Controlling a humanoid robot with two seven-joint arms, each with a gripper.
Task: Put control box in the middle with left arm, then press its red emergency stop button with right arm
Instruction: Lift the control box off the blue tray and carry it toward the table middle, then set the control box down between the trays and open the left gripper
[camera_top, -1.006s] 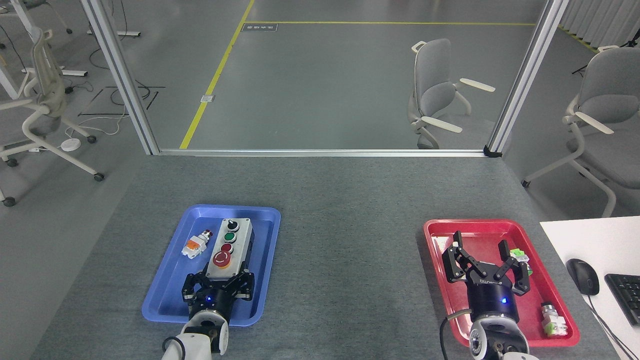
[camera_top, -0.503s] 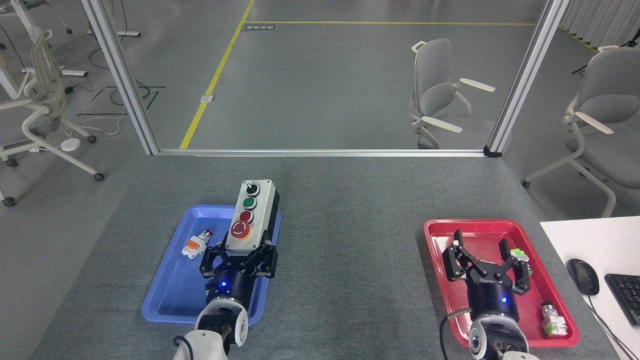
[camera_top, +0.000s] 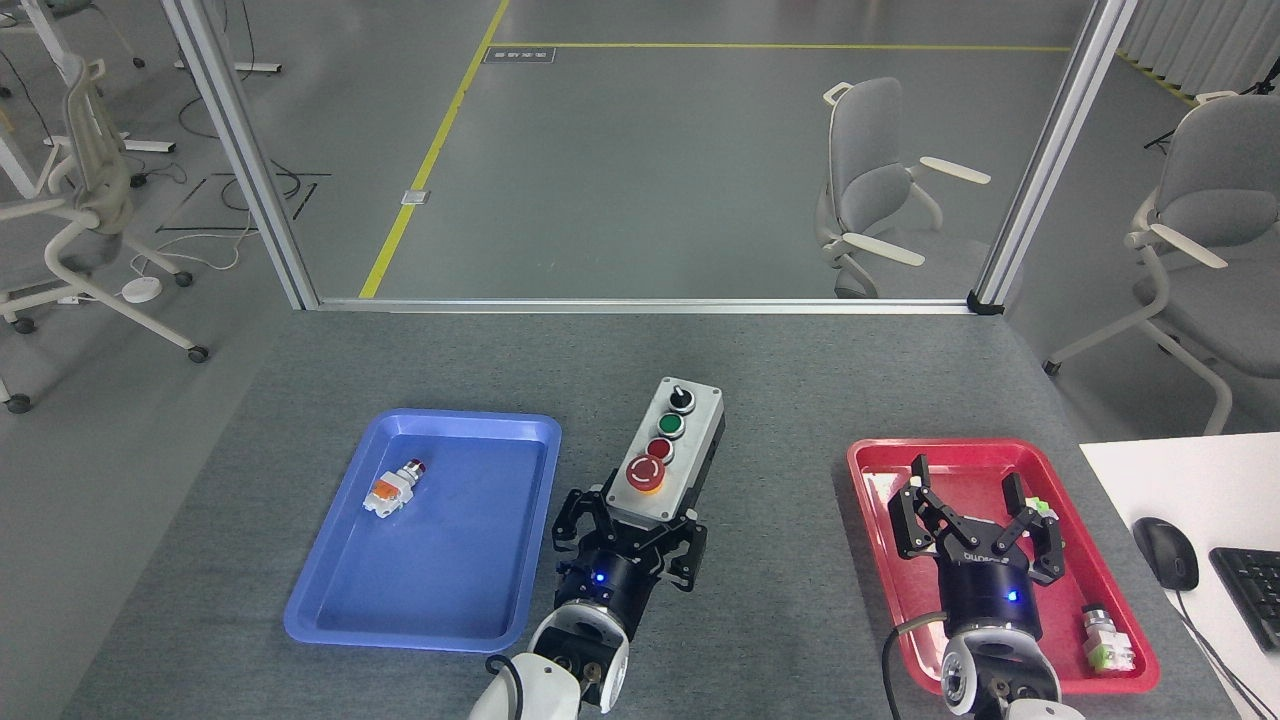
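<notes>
At lower left, the blue tray (camera_top: 440, 590) is holding only a small orange switch (camera_top: 391, 490) near its left rim. Just right of that tray's edge, the left gripper (camera_top: 632, 522) is clamping the near end of the control box (camera_top: 668, 452), which is sitting over the bare grey tabletop (camera_top: 780, 400) in the lower centre, tilted toward upper right. Its red emergency stop button (camera_top: 645, 472) is lying nearest the gripper. Open felt is stretching between box and red tray (camera_top: 880, 560). At lower right, the right gripper (camera_top: 978, 510) is hovering over that tray, fingers spread apart.
</notes>
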